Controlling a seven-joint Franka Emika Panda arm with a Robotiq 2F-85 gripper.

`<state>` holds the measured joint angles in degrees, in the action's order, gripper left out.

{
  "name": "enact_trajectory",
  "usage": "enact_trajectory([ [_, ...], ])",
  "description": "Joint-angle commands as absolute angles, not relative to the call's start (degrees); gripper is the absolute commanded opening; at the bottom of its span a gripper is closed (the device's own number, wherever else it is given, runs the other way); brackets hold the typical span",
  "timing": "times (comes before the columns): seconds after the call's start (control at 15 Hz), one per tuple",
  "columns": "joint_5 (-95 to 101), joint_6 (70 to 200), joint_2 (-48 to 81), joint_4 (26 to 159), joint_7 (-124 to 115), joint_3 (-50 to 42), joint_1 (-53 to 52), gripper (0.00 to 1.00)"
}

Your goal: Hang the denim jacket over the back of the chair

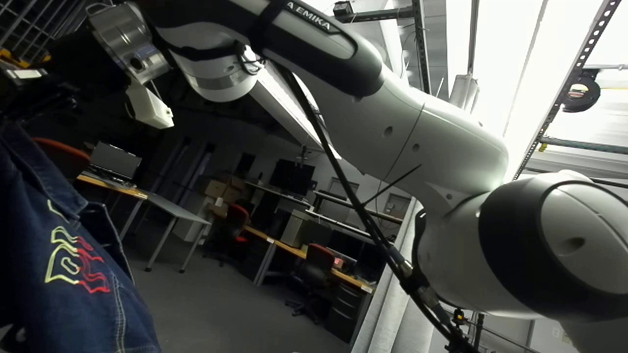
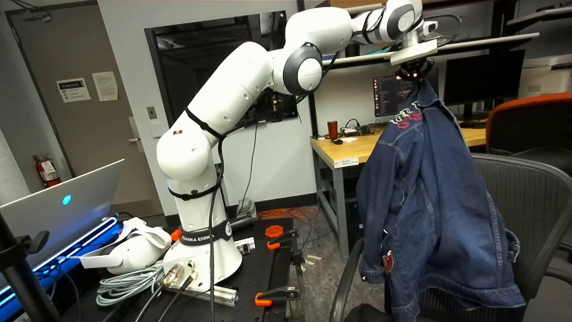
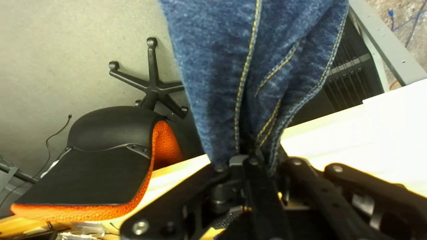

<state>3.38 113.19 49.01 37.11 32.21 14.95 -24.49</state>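
Exterior view: wooden desk (image 2: 361, 146), wall (image 2: 281, 165), jacket (image 2: 440, 201)

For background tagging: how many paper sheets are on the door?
2, side by side on the door in an exterior view: the dark-headed sheet and, right of it, a plainer sheet. More may be hidden low down, behind the laptop.

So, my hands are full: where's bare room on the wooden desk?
The desk is bare between the white sheet and edge label, but crowded around the red tumbler and dark clutter. The denim jacket hides part from view.
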Motion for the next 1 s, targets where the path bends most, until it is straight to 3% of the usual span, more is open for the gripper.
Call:
enact_trajectory([
  [0.0,3.31,115.78,52.45,27.60,31.19,14.39,-28.10,0.03],
  [0.67,4.50,126.60,57.14,19.44,31.85,10.96,-33.14,0.03],
  [0.73,4.43,129.75,56.06,22.31,32.17,10.68,-32.98,0.36],
  [0.8,4.47,132.43,55.63,23.92,32.32,10.36,-32.99,0.37],
  [0.93,4.53,135.11,56.37,23.99,33.15,10.05,-33.17,0.51],
])
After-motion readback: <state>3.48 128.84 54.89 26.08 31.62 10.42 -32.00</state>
